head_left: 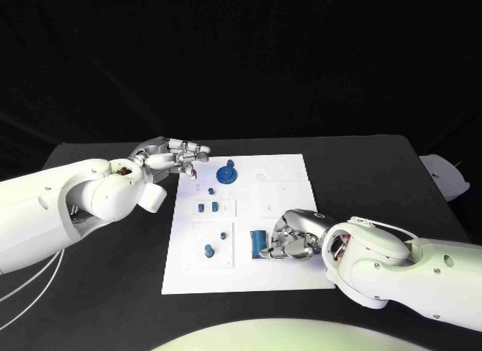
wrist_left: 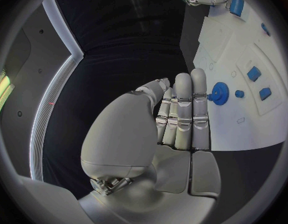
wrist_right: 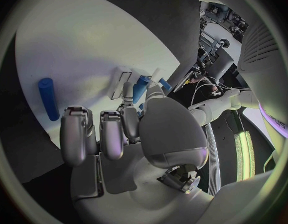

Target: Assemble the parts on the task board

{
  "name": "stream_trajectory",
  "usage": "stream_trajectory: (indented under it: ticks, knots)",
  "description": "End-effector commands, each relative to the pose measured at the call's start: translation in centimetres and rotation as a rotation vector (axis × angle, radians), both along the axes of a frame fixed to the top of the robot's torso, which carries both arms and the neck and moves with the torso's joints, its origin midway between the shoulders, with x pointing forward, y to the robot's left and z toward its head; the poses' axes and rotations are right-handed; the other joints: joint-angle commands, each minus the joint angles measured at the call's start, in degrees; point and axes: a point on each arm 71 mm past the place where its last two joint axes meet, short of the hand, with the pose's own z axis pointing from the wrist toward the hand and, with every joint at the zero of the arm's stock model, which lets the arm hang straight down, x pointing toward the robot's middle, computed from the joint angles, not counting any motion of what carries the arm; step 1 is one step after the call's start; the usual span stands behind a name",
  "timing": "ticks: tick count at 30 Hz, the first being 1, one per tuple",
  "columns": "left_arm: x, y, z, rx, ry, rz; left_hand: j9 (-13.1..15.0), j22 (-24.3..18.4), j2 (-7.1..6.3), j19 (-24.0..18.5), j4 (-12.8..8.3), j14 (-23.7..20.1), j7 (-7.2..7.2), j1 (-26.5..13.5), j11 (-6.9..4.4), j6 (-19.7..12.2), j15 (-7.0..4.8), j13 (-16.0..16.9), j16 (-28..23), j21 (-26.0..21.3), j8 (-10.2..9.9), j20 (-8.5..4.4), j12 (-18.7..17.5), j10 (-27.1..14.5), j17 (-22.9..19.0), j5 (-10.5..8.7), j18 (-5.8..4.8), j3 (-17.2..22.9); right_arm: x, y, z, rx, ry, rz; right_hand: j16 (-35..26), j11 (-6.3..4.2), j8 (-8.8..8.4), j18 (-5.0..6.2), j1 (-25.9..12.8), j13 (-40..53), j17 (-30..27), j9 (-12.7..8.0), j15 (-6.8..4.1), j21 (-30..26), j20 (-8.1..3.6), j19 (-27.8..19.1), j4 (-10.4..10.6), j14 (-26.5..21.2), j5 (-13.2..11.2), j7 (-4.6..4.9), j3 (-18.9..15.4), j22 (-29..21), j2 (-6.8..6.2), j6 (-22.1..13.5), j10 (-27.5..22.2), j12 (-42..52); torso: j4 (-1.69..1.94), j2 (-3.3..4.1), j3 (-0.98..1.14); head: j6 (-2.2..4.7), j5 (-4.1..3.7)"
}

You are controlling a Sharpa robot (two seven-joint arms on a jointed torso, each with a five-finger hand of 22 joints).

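Blue cylinder (head_left: 257, 243) lies on the task board (head_left: 288, 281), long axis running away from us, just left of our right hand (head_left: 290, 241), whose curled fingers hold nothing we can see. Our left hand (head_left: 175, 157), fingers together and empty, hovers near the blue gear (head_left: 227, 174).

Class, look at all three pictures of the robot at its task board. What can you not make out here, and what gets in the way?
- Whether the right hand holds the blue cylinder: in the head view its curled fingers cover the spot.
- Small blue parts near the board's left side: too small in the head view to tell their shape.
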Motion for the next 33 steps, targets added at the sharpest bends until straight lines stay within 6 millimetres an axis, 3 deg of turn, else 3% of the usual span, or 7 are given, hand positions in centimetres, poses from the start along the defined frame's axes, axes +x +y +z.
stream_trajectory:
  ticks: [1,13,23,33]
  knots:
    - [-0.1,-0.3,0.1,-0.01,-0.002,-0.018,-0.1,-0.1,0.43,0.2,0.3,-0.4,-0.07,-0.2,-0.13,-0.4,0.14,-0.1,-0.1,-0.3,0.4,0.15,0.3,-0.4,-0.1,0.17,0.81,0.1,0.2,0.2,0.0,-0.007,-0.02,0.002,0.1,-0.19,-0.19,-0.67,1.0,1.1,6.6,0.0,-0.35,0.0,-0.36,2.3,-0.2,4.3,0.3,-0.03,0.2,12.6,0.79,0.5,0.5,-0.3,0.06,0.06,0.05,-0.01,0.02]
    - [-0.1,-0.2,0.1,-0.009,-0.001,-0.016,-0.1,-0.1,0.43,0.2,0.3,-0.4,-0.07,-0.2,-0.13,-0.4,0.14,-0.1,-0.1,-0.3,0.4,0.15,0.3,-0.4,-0.1,0.17,0.81,0.1,0.1,0.2,0.1,-0.002,-0.031,-0.002,0.1,-0.21,-0.17,-0.66,1.1,1.2,6.6,0.1,-0.37,0.0,-0.37,2.3,-0.1,4.3,0.3,-0.05,0.3,12.6,1.08,0.6,0.6,-0.2,-0.07,-0.02,0.05,-0.18,0.1]
    - [-0.1,-0.2,0.1,-0.009,0.0,-0.019,-0.1,-0.1,0.43,0.2,0.3,-0.4,-0.07,-0.2,-0.13,-0.4,0.14,-0.1,-0.1,-0.3,0.4,0.15,0.3,-0.4,-0.1,0.17,0.81,0.1,-0.5,-0.5,1.1,0.057,-0.068,-0.029,-0.2,-0.04,-0.52,-0.49,0.9,0.9,5.9,0.0,-0.29,-0.9,-0.36,1.9,0.1,4.2,0.7,0.2,-0.5,12.3,0.47,0.0,0.3,-0.7,-0.11,-0.06,0.05,0.04,-0.23]
    - [0.0,-0.2,0.1,-0.01,-0.001,-0.019,-0.1,-0.1,0.43,0.2,0.3,-0.4,-0.07,-0.2,-0.13,-0.4,0.14,-0.1,-0.1,-0.3,0.4,0.15,0.3,-0.4,-0.1,0.17,0.81,0.1,-0.1,-5.0,2.4,0.039,-0.072,-0.144,-0.3,0.96,-2.92,-0.46,2.1,1.9,5.9,-1.0,0.49,-1.2,0.16,1.8,0.1,4.2,1.8,1.46,-1.1,12.2,0.56,-2.8,0.7,0.4,-0.36,-0.28,-0.17,0.22,-1.33]
